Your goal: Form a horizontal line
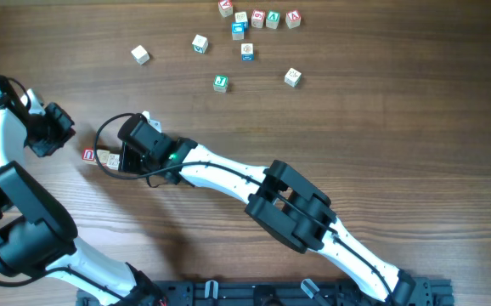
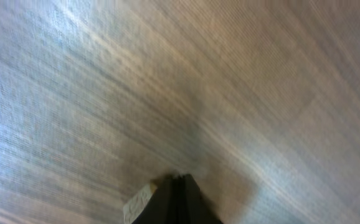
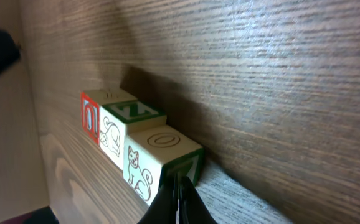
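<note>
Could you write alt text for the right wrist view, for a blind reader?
A row of three small wooden cubes lies on a wooden table, touching side by side; the farthest has a red face, the other two green marks. The right gripper, its dark fingers closed together, shows at the bottom edge, close to the nearest cube.

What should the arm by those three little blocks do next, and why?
Probably move the right gripper further left along the row, to nudge it straighter: its three cubes touch in an only fairly straight line, and the gripper sits shut against the end cube. Loose cubes lie scattered beyond, likely the next ones to fetch.
</note>
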### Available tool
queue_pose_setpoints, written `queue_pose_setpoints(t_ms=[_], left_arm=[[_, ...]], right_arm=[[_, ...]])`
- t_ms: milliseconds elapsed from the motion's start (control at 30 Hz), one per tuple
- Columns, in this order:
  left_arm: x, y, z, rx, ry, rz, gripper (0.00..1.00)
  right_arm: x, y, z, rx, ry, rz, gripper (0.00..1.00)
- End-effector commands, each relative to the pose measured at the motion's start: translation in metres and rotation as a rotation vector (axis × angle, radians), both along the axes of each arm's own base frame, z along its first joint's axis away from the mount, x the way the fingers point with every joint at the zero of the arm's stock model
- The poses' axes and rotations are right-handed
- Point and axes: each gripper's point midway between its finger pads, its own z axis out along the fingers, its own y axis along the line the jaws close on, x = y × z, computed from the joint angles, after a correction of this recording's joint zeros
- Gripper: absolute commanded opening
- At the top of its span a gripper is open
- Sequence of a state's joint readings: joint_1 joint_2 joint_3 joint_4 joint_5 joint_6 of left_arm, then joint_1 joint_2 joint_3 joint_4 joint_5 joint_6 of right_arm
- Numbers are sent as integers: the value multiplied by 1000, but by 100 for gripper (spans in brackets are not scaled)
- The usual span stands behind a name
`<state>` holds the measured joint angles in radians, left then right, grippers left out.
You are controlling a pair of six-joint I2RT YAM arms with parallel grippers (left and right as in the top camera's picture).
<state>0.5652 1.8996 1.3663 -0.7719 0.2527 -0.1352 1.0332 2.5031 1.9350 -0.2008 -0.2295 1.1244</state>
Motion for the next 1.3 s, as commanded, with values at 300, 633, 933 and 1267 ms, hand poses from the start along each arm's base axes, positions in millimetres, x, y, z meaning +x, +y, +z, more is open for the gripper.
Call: queue_pose_setpoints(t_ms=[300,633,933,1267], left_arm=[[18,-5,2,-6,-49,1,4],[12,3,-5,-16,-34,27,4],[11,4,-5,-17,-33,30,4],[11,4,-5,-16,-33,29,4]], right_arm=[[-14,-2,-16,-30,61,32,5],[-45,1,4,-41,102,100,5],[-56,12,4,-43,43,101,5],[-54,27,11,-15,-74,105,5]])
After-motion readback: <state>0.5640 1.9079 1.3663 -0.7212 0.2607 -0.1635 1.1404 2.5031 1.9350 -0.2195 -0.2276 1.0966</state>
